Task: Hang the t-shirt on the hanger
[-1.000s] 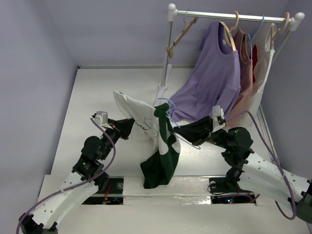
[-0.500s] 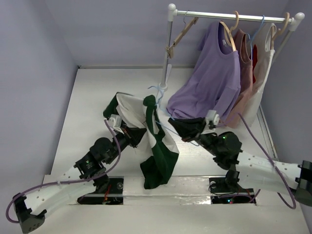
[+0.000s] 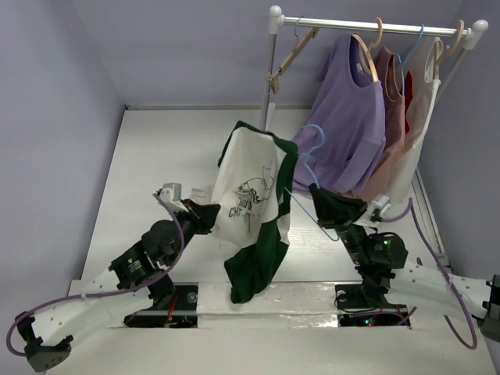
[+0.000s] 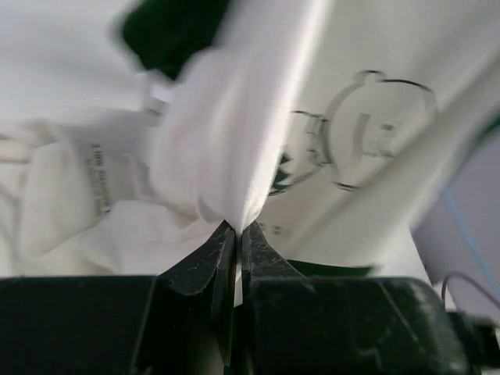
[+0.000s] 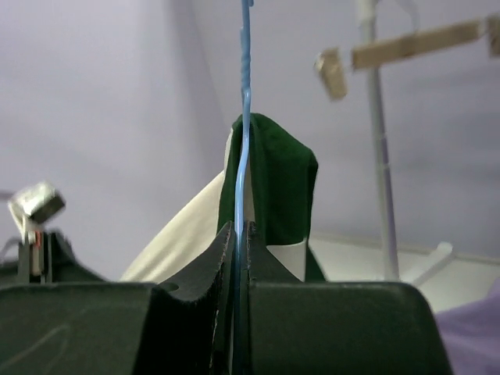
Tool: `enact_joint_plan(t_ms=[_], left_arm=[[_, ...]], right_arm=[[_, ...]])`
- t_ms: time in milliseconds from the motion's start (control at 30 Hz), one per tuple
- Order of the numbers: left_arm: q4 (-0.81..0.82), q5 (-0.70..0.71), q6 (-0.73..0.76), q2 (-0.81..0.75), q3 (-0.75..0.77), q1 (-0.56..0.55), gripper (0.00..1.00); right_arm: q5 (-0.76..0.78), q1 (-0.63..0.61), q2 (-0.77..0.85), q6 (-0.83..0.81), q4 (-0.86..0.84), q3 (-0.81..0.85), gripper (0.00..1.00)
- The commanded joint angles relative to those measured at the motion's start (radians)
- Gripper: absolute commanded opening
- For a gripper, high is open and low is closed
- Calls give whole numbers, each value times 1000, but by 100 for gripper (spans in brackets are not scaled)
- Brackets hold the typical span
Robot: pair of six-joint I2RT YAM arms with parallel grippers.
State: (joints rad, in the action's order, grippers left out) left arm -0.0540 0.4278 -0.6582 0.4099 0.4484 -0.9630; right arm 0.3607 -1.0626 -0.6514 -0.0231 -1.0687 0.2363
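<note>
Left gripper [image 4: 234, 234] is pinched tight on the cream fabric of the t-shirt [image 3: 251, 183], possibly near the hem. Right gripper [image 5: 237, 231] is clamped on the wire of the thin light-blue hanger [image 5: 245, 78]. The shirt hangs lifted above the table [image 3: 156, 148] between the arms, print toward the top camera, green sleeve drooping. The hanger hook sits just beside the lavender t-shirt [image 3: 348, 117] on the rack [image 3: 367, 27].
</note>
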Motion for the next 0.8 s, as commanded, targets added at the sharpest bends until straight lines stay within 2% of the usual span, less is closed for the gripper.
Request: enact_joint_plan(t_ms=[0,100,167,200,233,267,333,400,433,467,533,667,767], left_arm=[[-171,181,-112,-92,13,-3,0],[-231,223,-156,-112,24,-3,0],[-218,180,-129,-92,12,-3,0],[-111,128,-92,-47,-3,-3,0],[-59,27,-54,-7,-14,-3,0],[13,-13,-37,97,-13,-3,0],[2,-15,-17,229,57,-3,0],[-77,29,-20,257,111,-3,0],[-84,46,-11,247,130,-3,22],[-81,58,3,230,151,-3,39],[-82,68,31,161,177,-3,59],[-142,56,61,145,320,-3,58],[-136,6,106,223,407,-12,56]], right_arm=[[52,-8,76,-44,-259,-3,0],[46,-8,58,-41,-329,-17,0],[11,-8,-34,1,-336,23,0],[-3,-8,-100,6,-374,43,0],[-8,-8,-245,8,-463,84,0],[-6,-8,-311,-1,-496,109,0],[-29,-8,-413,8,-539,159,0],[-48,-8,-409,21,-531,164,0],[-51,-8,-398,22,-530,161,0],[-54,-8,-384,22,-522,155,0],[-58,-8,-346,15,-501,141,0],[-78,-8,-333,22,-473,130,0],[-83,-8,-353,61,-476,132,0]])
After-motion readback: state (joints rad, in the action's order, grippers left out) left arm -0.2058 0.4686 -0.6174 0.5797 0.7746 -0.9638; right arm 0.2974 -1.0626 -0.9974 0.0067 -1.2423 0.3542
